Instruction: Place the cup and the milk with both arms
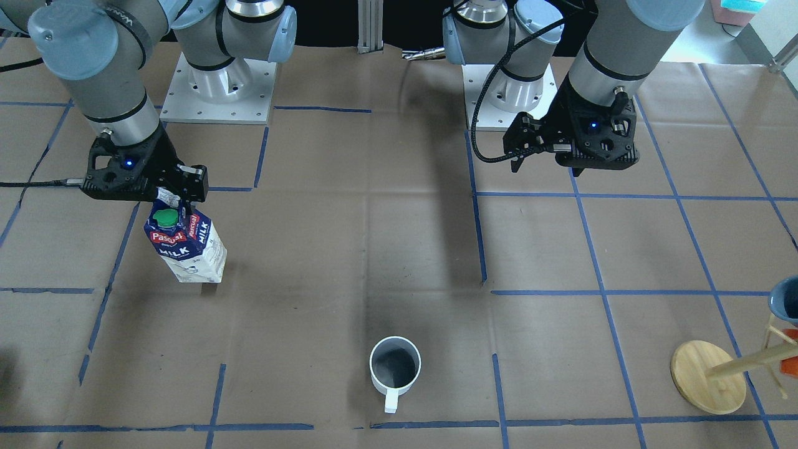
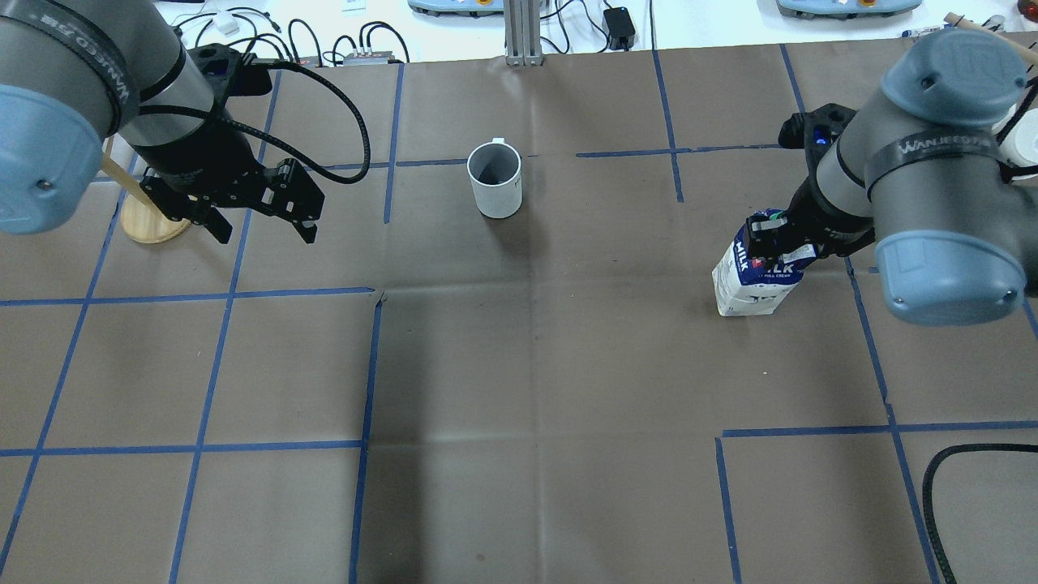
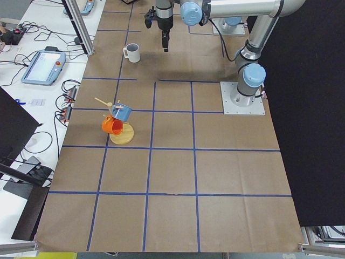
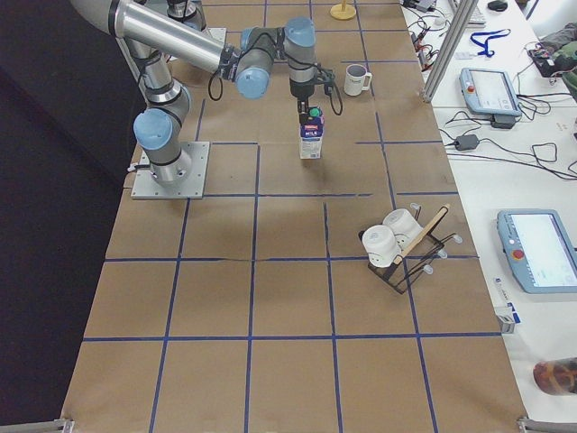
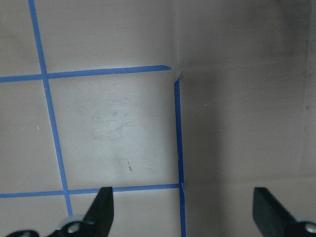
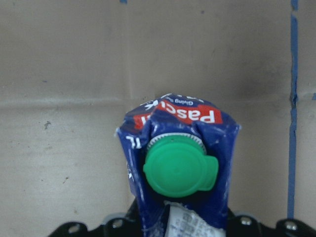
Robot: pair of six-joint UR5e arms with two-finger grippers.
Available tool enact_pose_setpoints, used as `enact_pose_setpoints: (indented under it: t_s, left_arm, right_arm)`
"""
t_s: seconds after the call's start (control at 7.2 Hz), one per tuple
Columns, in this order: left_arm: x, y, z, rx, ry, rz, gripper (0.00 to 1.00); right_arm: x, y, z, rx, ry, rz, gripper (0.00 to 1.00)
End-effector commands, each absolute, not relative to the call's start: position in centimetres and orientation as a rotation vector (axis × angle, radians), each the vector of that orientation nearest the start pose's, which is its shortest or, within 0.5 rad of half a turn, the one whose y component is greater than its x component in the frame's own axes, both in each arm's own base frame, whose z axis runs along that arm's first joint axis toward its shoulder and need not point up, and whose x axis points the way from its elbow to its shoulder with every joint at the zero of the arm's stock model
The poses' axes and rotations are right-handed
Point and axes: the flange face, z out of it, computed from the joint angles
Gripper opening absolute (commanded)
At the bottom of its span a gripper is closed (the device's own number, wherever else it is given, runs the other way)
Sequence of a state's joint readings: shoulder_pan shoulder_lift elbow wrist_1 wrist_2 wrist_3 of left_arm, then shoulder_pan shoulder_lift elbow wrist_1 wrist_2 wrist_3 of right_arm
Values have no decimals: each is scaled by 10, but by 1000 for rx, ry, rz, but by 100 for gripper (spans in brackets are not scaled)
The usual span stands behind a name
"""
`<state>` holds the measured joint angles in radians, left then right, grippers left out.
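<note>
The milk (image 1: 187, 240) is a blue and white carton with a green cap, tilted, its base at or just above the brown table. My right gripper (image 1: 177, 196) is shut on its gable top. The carton also shows in the overhead view (image 2: 758, 272) and fills the right wrist view (image 6: 180, 168). The cup (image 1: 394, 368), a white mug with a grey inside, stands upright and alone near the table's far middle (image 2: 495, 178). My left gripper (image 1: 547, 168) is open and empty above bare table (image 5: 185, 210), well to the left of the cup in the overhead view (image 2: 263, 234).
A wooden mug tree (image 1: 707, 377) with a blue mug (image 1: 787, 299) and an orange one stands some way out in front of my left gripper (image 2: 150, 227). A rack with white cups (image 4: 397, 248) stands far toward the robot's right end. Blue tape lines grid the table.
</note>
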<state>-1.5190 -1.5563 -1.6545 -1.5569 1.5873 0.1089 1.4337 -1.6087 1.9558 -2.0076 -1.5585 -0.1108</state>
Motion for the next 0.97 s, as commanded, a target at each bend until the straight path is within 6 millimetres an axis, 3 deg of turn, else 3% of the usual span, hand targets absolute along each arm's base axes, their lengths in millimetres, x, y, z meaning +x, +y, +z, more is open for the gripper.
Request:
enact_pose_setpoints:
  t_s: [0.0,0.14,0.28,0.56,0.83]
  left_arm:
    - [-102,-484,454,93,3076,93,100]
    - [-102,-486,455,85,3077,86,100]
    - [-102,-486,455,83,3079,83,100]
    - [-103,-489,454,76,3079,83,100]
    - [-103,-489,453,85,3079,83,100]
  right_arm:
    - [67,-497,416,48,3134,-72,47]
    - [66,-514,438,45,3133,-69,47]
    - [78,-535,447,0,3134,-81,47]
    - [144,-603,445,-87,3130,-101,48]
    - [240,-665,418,-239,3121,-69,48]
